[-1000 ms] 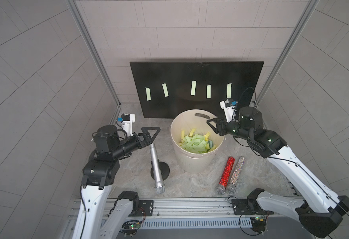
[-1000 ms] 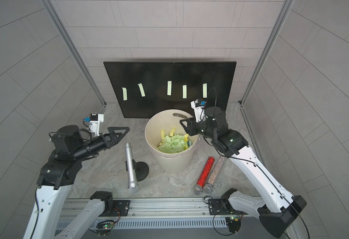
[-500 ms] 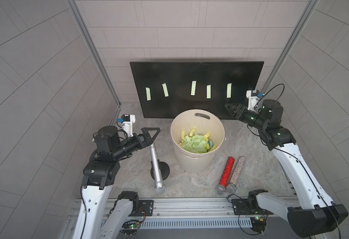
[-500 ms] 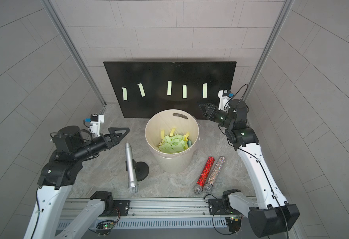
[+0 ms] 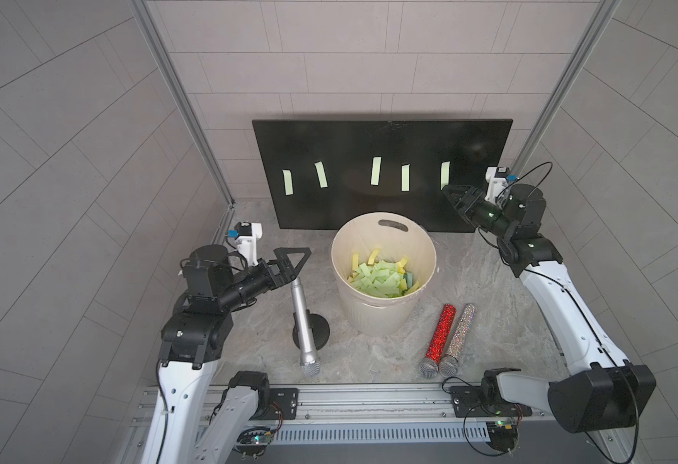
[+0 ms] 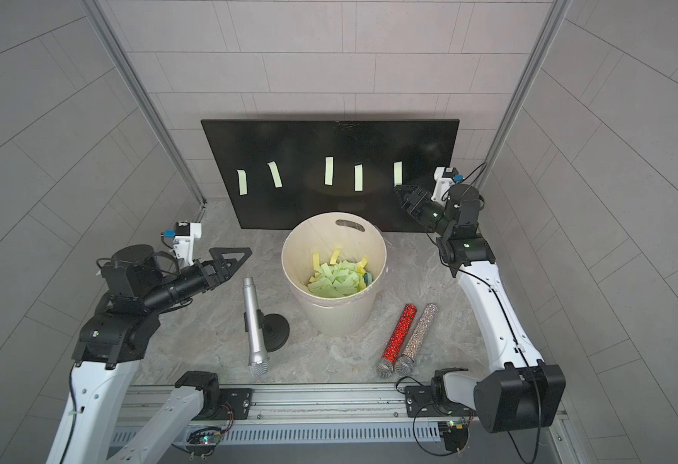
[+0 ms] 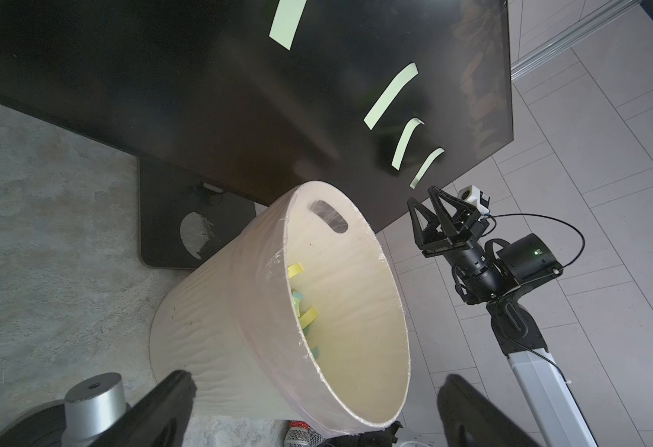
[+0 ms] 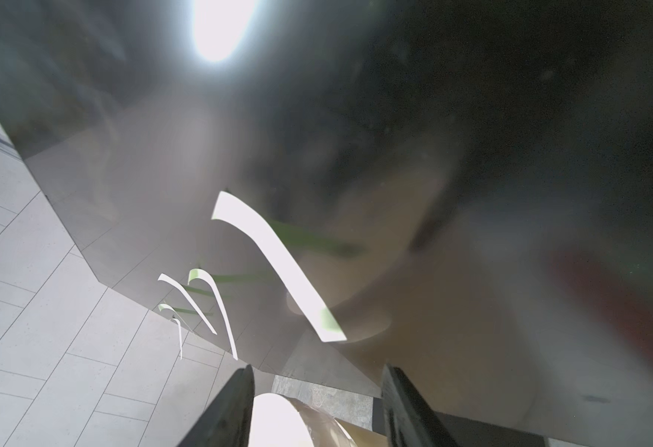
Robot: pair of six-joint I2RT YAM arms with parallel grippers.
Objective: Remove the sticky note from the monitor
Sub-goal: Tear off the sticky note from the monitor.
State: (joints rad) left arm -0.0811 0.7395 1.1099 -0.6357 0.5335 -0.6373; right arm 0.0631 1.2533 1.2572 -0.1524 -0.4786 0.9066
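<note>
- Monitor [image 5: 369,140]: black glossy panel, upright at the far side of the desk [image 5: 490,321], just behind the bucket [image 5: 369,317].
- Notes [image 5: 375,170]: five pale green strips in a row across the screen, all stuck on.
- Rightmost note [image 5: 445,172]: far right of the row, just beyond the tips of the right hand [image 5: 450,192]. The top views show a small gap, no contact. In the right wrist view it [image 8: 278,263] bows off the glass along part of its length.
- Handling, judged: thin paper, featherlight and limp. It creases or tears under a hard pinch, and its weak glue should give to a slow peel.
- Hold, judged: pinch across the width at the lifted free end, then pull along the strip and away from the screen. Keep the tips off the glass, which looks slick and easily marked.
- Right hand: fingers parted about halfway, nothing between them, aimed at the screen.
- Left hand [image 5: 303,257]: spread wide and empty, over the near-left desk, well apart from the monitor.
- Bucket: cream, mid-desk, holding loose green and yellow strips.
- Silver mic [image 5: 303,321]: lies left of the bucket, across a black stand base [image 5: 319,329].
- Red mic [image 5: 442,333] and glitter mic [image 5: 461,333]: side by side, near right of the bucket.
</note>
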